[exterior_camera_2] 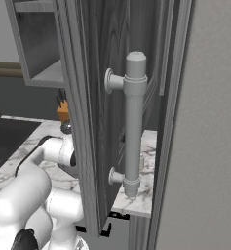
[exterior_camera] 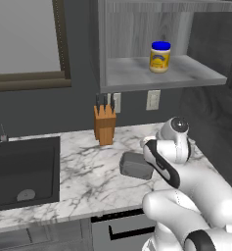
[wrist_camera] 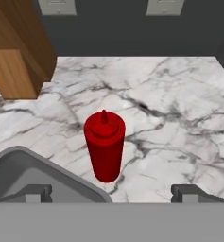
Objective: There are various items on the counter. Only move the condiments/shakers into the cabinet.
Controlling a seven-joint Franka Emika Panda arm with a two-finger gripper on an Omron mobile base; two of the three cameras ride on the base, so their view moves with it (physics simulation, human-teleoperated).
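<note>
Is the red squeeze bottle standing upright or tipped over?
Upright: the red squeeze bottle stands on its base on the marble counter, nozzle pointing up.

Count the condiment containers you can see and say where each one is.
2. The yellow jar stands on the cabinet shelf. The red bottle stands on the counter ahead of the open gripper. Others may be hidden behind the arm.

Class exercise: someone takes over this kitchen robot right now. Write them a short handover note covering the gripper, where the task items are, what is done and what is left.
Gripper: open, holding nothing, aimed at the red squeeze bottle.
Red squeeze bottle: upright on the counter, beside the grey pan.
Blue-lidded yellow jar: standing on the cabinet shelf. Done.
Knife block and grey pan: on the counter; leave them.
Left: grasp the bottle and shelve it. The small shaker I cannot locate.
</note>
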